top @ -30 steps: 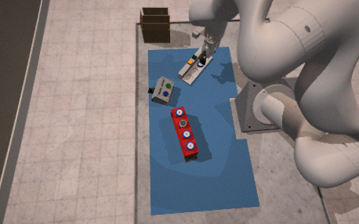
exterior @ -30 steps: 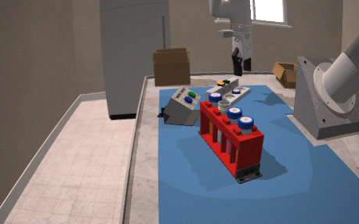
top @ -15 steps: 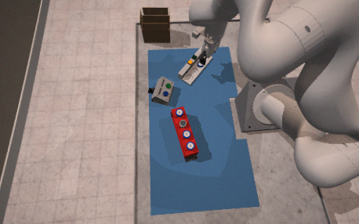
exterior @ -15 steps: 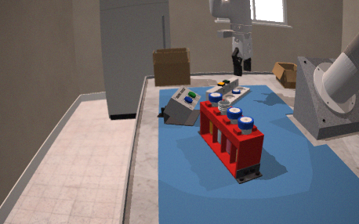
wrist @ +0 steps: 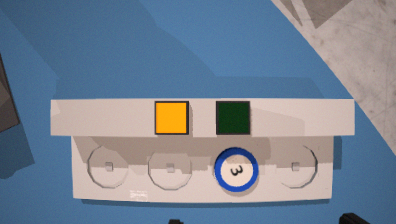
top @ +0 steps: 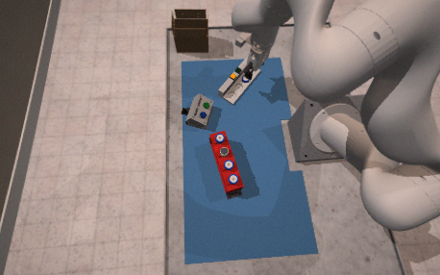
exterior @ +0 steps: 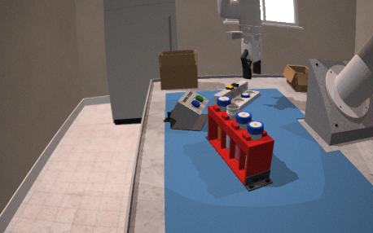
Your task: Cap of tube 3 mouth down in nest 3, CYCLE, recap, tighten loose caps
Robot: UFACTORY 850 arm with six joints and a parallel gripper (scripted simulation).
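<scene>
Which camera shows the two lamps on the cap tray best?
The wrist view: straight down, the amber lamp glows bright and the green lamp is dark. In the top view they are tiny specks beside the arm; in the exterior view, small and far off.
</scene>
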